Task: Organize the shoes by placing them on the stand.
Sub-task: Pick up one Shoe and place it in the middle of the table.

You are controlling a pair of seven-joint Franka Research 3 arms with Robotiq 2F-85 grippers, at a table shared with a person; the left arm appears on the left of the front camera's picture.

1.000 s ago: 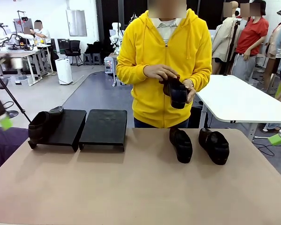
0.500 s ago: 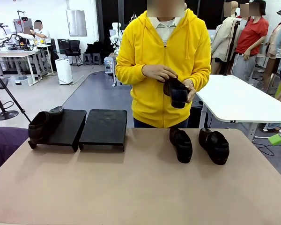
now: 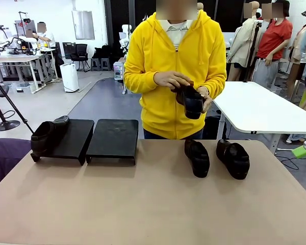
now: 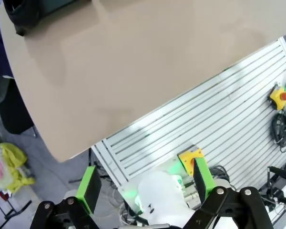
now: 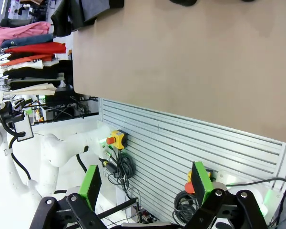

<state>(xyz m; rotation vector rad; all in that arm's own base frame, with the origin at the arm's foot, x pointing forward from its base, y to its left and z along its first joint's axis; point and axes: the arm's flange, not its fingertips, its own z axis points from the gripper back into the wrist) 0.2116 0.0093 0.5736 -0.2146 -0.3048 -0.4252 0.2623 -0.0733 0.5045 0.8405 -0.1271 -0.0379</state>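
One black shoe point(image 3: 45, 136) rests on the left edge of the left stand point(image 3: 71, 137), and the right stand point(image 3: 113, 138) is bare. Two more shoes point(image 3: 197, 157) point(image 3: 233, 158) lie side by side on the table's right half. The person in a yellow hoodie holds the fourth shoe point(image 3: 192, 100) in both hands at chest height. My left gripper point(image 4: 146, 183) hangs open beyond the table's near left corner, holding nothing. My right gripper point(image 5: 145, 185) is open too, off the table's right side; one green pad point(image 3: 302, 151) shows at the right edge.
The tan table point(image 3: 143, 204) has wide free room in its middle and front. Below the table edge the wrist views show a slatted white base point(image 4: 219, 124) and yellow emergency-stop boxes point(image 5: 115, 140). A white table point(image 3: 255, 109) stands behind at the right.
My left gripper, seen at the left edge a second ago, has pulled back almost out of the front view. The person has shifted slightly with the held shoe. The shoes on the table have not moved.
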